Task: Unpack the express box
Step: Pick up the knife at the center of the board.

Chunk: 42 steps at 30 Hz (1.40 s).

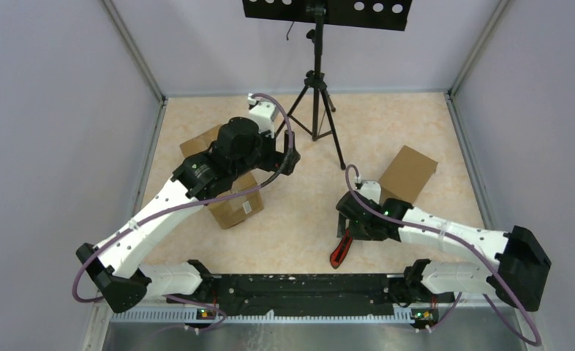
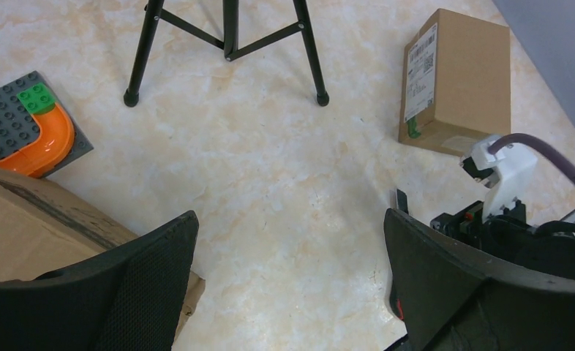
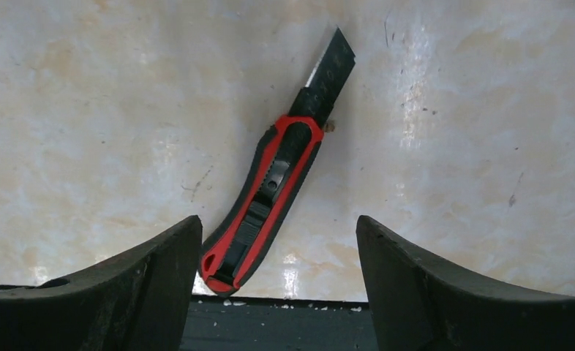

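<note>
Robotics lab test cell, a boxed-in tabletop rig

Plain lilac walls (image 1: 50,110) and grey corner posts (image 1: 134,55) enclose a marble-patterned table (image 1: 299,212). A left arm (image 1: 153,216) and right arm (image 1: 453,238) are bolted to a black rail (image 1: 306,281) at its near edge, and a tripod (image 1: 315,88) carries a black perforated panel (image 1: 336,14).

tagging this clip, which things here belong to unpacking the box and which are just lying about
Job: utility knife, blade out; cardboard box under the left arm; possibly the labelled box.
Lying about: tripod; grey brick plate with orange track.
</note>
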### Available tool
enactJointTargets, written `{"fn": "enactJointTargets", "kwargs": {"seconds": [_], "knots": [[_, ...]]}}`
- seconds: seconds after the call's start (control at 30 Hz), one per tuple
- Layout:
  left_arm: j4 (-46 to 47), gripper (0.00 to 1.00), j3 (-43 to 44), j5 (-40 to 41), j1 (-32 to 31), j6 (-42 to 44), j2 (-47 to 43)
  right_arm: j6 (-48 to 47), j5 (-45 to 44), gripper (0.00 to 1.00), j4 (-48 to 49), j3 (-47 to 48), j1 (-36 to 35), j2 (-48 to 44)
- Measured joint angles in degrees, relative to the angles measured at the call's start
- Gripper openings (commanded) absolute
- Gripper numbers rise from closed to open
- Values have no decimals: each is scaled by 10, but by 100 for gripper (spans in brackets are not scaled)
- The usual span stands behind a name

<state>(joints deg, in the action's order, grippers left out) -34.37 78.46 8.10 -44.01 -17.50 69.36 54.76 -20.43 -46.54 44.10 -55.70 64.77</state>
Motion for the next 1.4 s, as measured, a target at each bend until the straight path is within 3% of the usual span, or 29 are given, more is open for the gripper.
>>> {"fn": "enactJointTargets", "kwargs": {"seconds": [0.13, 0.47, 0.6, 0.8, 1.1, 1.4], "knots": [[0, 98, 0, -5, 0, -4, 0, 36, 9, 63, 42, -47, 0, 16], [-7, 98, 0, -11, 4, -22, 21, 97, 8, 55, 124, -92, 0, 71], [-11, 98, 0, -13, 10, -30, 32, 93, -2, 40, 146, -83, 0, 97], [-24, 98, 2, -51, 43, -49, 46, 50, -13, 0, 169, -49, -1, 145], [-10, 98, -20, -217, 107, -76, 75, -74, -7, 0, 189, -35, -2, 108], [67, 91, -67, -363, 115, -142, 115, -186, -1, 0, 233, 61, -2, 11]]}}
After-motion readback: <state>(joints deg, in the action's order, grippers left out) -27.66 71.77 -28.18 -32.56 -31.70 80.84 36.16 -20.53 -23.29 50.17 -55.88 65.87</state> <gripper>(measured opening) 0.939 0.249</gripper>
